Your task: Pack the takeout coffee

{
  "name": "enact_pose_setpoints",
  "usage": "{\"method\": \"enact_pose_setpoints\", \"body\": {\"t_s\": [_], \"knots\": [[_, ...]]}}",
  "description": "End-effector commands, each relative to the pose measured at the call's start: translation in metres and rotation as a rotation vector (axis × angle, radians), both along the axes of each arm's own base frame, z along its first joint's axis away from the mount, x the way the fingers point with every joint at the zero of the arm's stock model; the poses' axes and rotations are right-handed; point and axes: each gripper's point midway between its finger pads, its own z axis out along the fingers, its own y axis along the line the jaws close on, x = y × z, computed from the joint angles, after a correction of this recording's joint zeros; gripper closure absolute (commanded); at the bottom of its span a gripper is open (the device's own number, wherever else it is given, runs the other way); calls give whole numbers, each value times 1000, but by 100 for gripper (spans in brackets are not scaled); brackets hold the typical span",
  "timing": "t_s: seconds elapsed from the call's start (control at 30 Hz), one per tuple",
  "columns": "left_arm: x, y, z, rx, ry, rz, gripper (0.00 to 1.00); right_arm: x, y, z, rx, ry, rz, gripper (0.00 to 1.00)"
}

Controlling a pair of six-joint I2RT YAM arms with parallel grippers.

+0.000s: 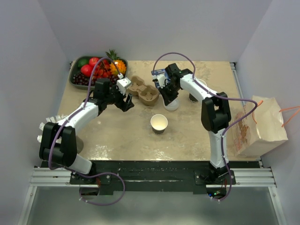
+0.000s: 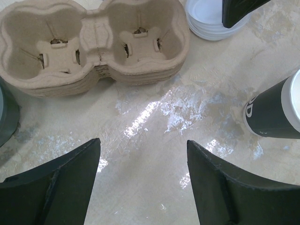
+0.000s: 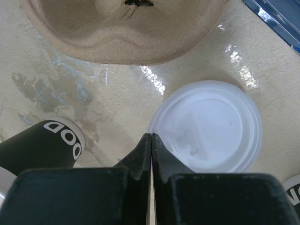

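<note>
The takeout coffee's dark-brown cup (image 1: 159, 123) stands lidless near the table's middle, its cream inside showing; it also appears as the cup (image 2: 276, 112) and the cup (image 3: 42, 145) in the wrist views. A stack of white lids (image 1: 171, 104) lies behind it. My right gripper (image 1: 168, 96) is shut just above this stack. In the right wrist view the right gripper (image 3: 151, 136) has its tips at the left rim of the top lid (image 3: 211, 124), with nothing visible between them. My left gripper (image 1: 125, 101) is open over bare table in front of the carrier, and the left gripper (image 2: 143, 145) holds nothing.
A pulp cup carrier (image 1: 144, 90) sits between the grippers. A fruit tray (image 1: 77, 63) is at the back left, a holder of white-wrapped sticks at the left edge, another dark cup (image 1: 193, 97) behind the right arm, and a paper bag (image 1: 258, 124) at the right.
</note>
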Motion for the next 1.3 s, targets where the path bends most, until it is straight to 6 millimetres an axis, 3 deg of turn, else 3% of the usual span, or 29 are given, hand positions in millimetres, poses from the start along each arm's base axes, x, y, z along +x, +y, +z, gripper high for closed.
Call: {"method": "enact_pose_setpoints", "body": {"t_s": [0.0, 0.1, 0.43, 0.6, 0.7, 0.73, 0.87, 0.93, 0.97, 1.0, 1.07, 1.1, 1.2, 1.23, 1.27], "knots": [[8, 2, 6, -10, -32, 8, 22, 5, 1, 40, 22, -85, -5, 100], [7, 0, 7, -12, -35, -4, 22, 4, 0, 58, 38, -120, -2, 100], [8, -9, 15, -31, -69, -69, 22, 0, 3, 83, 99, -130, 11, 100], [5, -14, 35, -31, -151, -138, 22, 4, 7, 113, 158, -160, 47, 100], [1, -18, 52, -33, -230, -194, 22, -4, 13, 139, 223, -161, 95, 100], [-2, -21, 56, -35, -259, -226, 22, -8, 14, 145, 242, -165, 125, 100], [-13, -30, 80, -54, -383, -300, 22, -55, 30, 189, 448, -71, 259, 100], [-24, -35, 82, -47, -422, -338, 22, -73, 35, 207, 520, -33, 271, 100], [-29, -36, 96, -49, -483, -342, 22, -80, 35, 208, 547, 0, 271, 100], [-38, -38, 91, -50, -489, -356, 21, -93, 39, 218, 605, 26, 289, 100], [-46, -37, 104, -38, -571, -358, 20, -105, 38, 210, 658, 108, 276, 100], [-53, -41, 100, -30, -572, -365, 19, -112, 40, 217, 725, 144, 288, 100], [-54, -44, 106, 31, -616, -338, 18, -112, 32, 226, 835, 210, 235, 100], [-51, -41, 108, 57, -618, -311, 17, -116, 31, 240, 923, 279, 212, 100], [-53, -44, 107, 61, -603, -319, 16, -111, 25, 237, 961, 308, 181, 100]]}}
